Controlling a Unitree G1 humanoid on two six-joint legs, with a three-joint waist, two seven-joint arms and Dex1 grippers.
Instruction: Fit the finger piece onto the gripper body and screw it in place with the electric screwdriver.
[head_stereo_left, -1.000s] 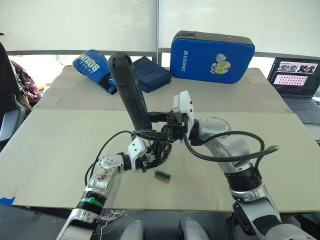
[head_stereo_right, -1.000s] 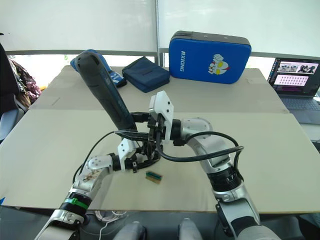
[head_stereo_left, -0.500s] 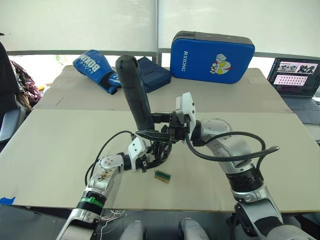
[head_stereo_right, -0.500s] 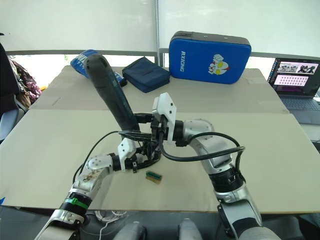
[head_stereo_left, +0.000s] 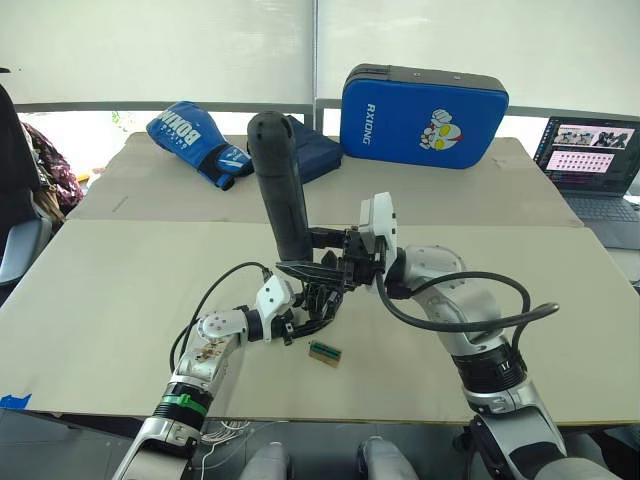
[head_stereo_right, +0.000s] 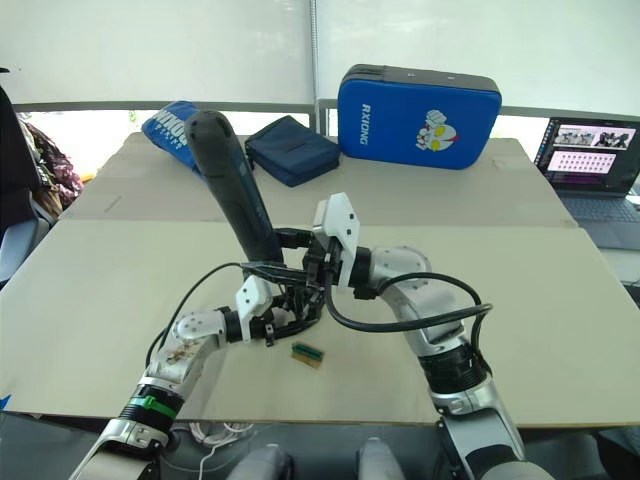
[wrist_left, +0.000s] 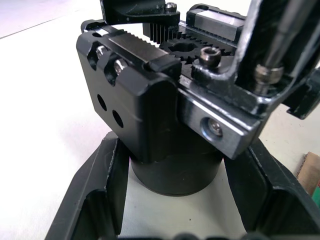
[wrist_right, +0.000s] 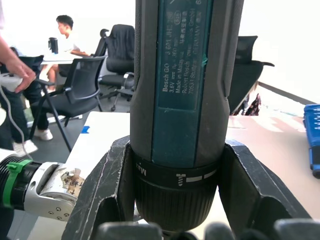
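I judge the task to be in its screwing stage, though I cannot tell whether any screw is tight. My left gripper (head_stereo_left: 300, 322) is clamped around the round base of the gripper body (wrist_left: 165, 125), which stands on the table (head_stereo_left: 120, 290). My right gripper (head_stereo_left: 320, 252) clasps the electric screwdriver (head_stereo_left: 280, 185), nearly upright, bit end down directly over the body's top. I cannot pick out the finger piece separately.
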